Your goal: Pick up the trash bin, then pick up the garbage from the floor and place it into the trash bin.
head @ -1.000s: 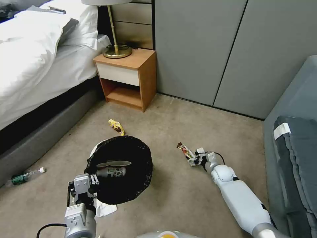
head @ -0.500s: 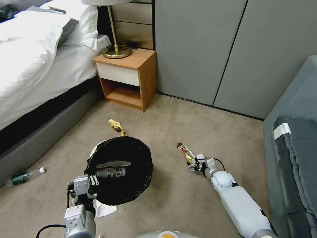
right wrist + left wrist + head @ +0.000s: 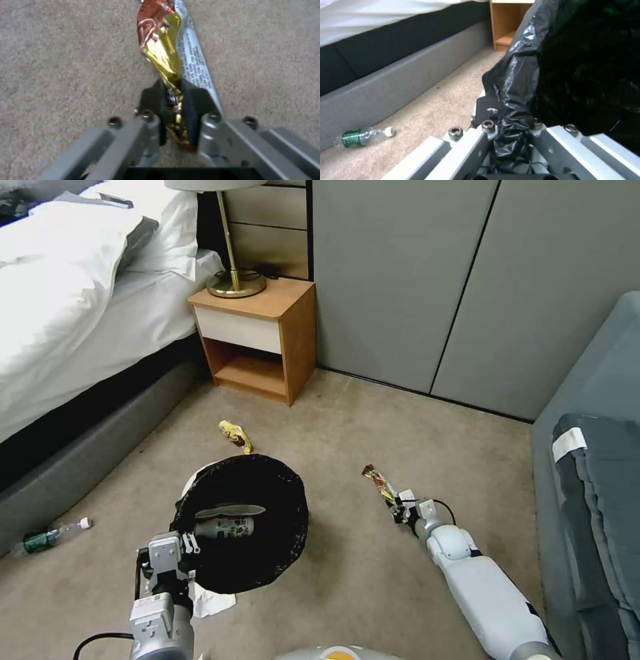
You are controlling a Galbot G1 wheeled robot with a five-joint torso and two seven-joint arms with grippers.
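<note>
Your right gripper (image 3: pixel 174 100) pinches the gold wrapper (image 3: pixel 160 50) over open carpet (image 3: pixel 400 593). Your left gripper (image 3: pixel 513 140) clamps the trash bin (image 3: pixel 243 520) rim; yellow wrapper (image 3: pixel 235 435) beyond, bottle (image 3: pixel 50 535) by the bed (image 3: pixel 80 447).

Bin (image 3: pixel 241 523) sits mid-floor — bed (image 3: pixel 67 300) to its left, nightstand (image 3: pixel 257 337) behind, wrapper (image 3: pixel 378 485) right, bottle (image 3: pixel 50 537) left — can (image 3: pixel 225 527) inside.

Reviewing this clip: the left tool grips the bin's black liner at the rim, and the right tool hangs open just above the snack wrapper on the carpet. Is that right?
Not quite. The right tool is not open: the right wrist view shows it shut on the snack wrapper, pinched between its fingers. The rest stands: the left tool grips the black liner at the trash bin rim.
</note>
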